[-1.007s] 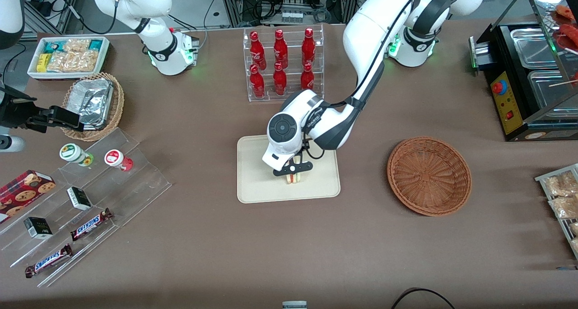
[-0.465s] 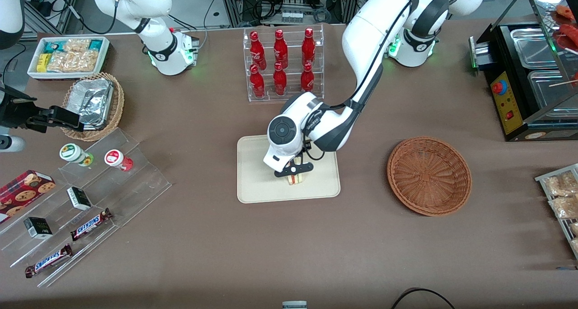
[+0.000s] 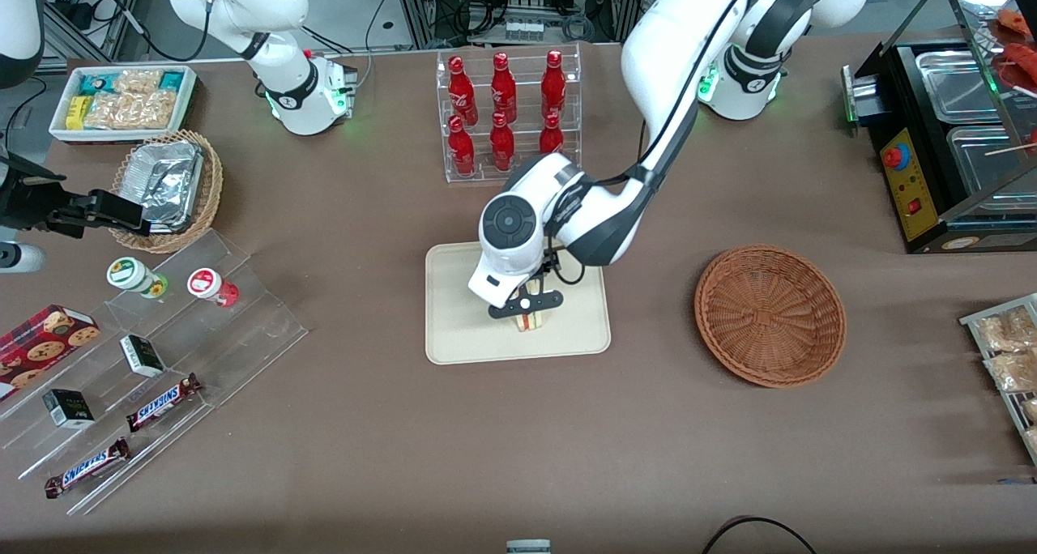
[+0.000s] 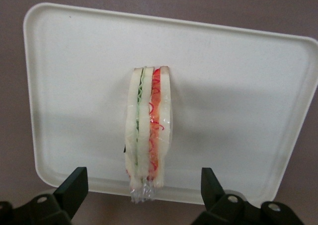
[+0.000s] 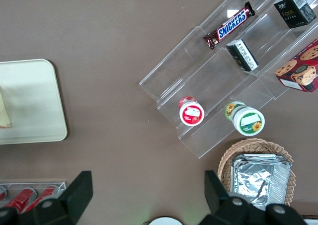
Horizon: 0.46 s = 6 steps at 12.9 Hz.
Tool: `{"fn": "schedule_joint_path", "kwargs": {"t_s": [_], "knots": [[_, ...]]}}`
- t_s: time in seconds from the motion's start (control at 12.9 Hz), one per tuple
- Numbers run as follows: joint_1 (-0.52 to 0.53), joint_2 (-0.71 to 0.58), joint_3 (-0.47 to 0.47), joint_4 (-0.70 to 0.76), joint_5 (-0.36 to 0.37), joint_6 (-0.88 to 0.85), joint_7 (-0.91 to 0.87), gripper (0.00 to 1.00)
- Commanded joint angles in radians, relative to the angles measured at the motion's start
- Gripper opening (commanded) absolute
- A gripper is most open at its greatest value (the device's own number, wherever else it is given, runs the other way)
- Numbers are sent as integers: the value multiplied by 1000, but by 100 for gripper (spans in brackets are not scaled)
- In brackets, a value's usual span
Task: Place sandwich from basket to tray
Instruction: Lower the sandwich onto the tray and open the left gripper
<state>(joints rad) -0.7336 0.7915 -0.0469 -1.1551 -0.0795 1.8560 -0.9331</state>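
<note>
Your sandwich (image 4: 148,135) stands on the tray (image 4: 74,86), basket (image 3: 770,315) empty; the gripper (image 4: 144,192) above has jaws apart, leaving only withdrawal.

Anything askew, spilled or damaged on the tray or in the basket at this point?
Nothing stands out. The sandwich stands on the tray on its edge, wrap intact, nothing spilled. The hand hovers above it, open, fingers clear of it on both sides. The basket sits upright and holds nothing.

Sandwich (image 4: 148,135) stands on tray (image 4: 74,86), end effector (image 4: 144,192) seemingly spread.
</note>
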Motion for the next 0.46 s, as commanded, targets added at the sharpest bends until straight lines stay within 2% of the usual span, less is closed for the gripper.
{"fn": "schedule_joint_path", "kwargs": {"t_s": [0.0,0.15,0.39], "knots": [[45,-67,-4,32,4,-79,-6,100],[52,-125,5,31,10,-107,89,100],[162,-221,7,-14,17,-216,232,100]]}}
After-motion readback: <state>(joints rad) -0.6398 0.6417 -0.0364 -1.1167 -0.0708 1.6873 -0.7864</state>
